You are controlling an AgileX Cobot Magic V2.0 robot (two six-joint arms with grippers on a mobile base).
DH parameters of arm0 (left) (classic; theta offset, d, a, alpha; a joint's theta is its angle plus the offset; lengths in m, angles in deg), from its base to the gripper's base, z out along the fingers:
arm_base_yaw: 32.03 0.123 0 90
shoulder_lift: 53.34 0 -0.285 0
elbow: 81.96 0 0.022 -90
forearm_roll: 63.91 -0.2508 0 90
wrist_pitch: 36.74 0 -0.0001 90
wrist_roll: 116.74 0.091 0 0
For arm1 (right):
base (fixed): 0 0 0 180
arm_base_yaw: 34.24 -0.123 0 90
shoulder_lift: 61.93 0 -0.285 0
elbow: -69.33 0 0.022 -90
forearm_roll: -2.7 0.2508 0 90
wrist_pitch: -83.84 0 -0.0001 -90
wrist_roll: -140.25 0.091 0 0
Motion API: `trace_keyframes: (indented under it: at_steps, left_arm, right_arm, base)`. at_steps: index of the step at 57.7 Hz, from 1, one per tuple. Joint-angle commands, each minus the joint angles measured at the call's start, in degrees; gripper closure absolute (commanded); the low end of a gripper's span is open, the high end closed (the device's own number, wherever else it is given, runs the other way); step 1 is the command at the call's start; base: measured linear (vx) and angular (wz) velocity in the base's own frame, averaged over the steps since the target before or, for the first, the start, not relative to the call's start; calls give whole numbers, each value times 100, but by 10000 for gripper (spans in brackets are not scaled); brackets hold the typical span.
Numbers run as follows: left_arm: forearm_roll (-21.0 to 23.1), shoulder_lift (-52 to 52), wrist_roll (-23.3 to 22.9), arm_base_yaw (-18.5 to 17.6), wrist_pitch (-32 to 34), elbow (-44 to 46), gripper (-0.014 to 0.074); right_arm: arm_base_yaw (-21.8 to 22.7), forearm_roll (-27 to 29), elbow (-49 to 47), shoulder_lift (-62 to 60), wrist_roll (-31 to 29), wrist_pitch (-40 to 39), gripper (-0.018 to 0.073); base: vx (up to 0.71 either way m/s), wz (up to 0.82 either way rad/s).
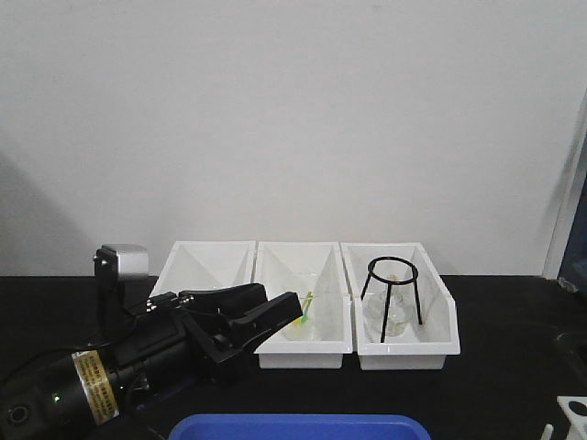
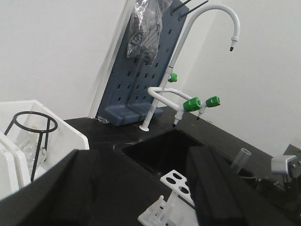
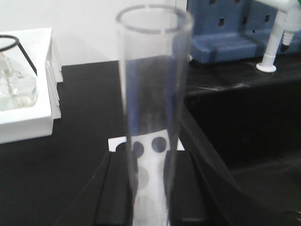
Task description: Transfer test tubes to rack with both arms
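Note:
My right gripper (image 3: 148,193) is shut on a clear test tube (image 3: 153,80) and holds it upright. The white rack (image 3: 160,143), with round holes in its top, lies right behind and below the tube. In the left wrist view the rack (image 2: 175,181) stands by the sink edge. The tube's rim (image 2: 240,157) and the right arm's silver box (image 2: 285,165) show to its right. My left gripper (image 1: 275,307) is open and empty, in front of the middle bin. Its black fingers (image 2: 214,188) frame the rack. A rack corner (image 1: 575,410) shows at the bottom right of the front view.
Three white sloped bins (image 1: 211,266) stand in a row at the back. The right one holds a black wire tripod (image 1: 393,289) over glassware. A blue tray (image 1: 298,427) lies at the front edge. A black sink (image 2: 160,150), a white faucet (image 2: 202,28) and a blue pegboard (image 2: 141,80) are beside the rack.

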Motion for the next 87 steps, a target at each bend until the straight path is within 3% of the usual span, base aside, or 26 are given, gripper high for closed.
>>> trace_keyframes:
  at_steps: [1,22,30,38,53,60,79,87]
  left_arm:
    - [239,204,5,-35,421,178,91]
    - [239,204,5,-35,421,178,91]
    - [239,204,5,-35,421,178,91]
    - [239,204,5,-35,421,178,91]
    - [239,204,5,-35,421,178,91]
    - [239,204,5,-35,421,178,91]
    - [239,204,5,-35,421,178,91]
    - [239,204,10,-35,420,178,91]
  right_arm:
    - [38,-89,-83,-85,-11,-551,566]
    - [38,-89,-83,337,-5,-540,556]
    - [38,-89,-83,538,-5,-690,514]
    - [38,-89,-83,578,-5,-838,423]
    - [38,-89,-83,578,-5,-821,128]
    - [38,-89,-83,578,-5,-815,58]
    - [38,-89,-115,130,-54,-676,52]
    - [38,-89,-619,-600,-493,684,52]
  base:
    - [0,0]
    - [0,0]
    - [0,0]
    - [0,0]
    - [0,0]
    - [0,0]
    - [0,0]
    - [0,0]
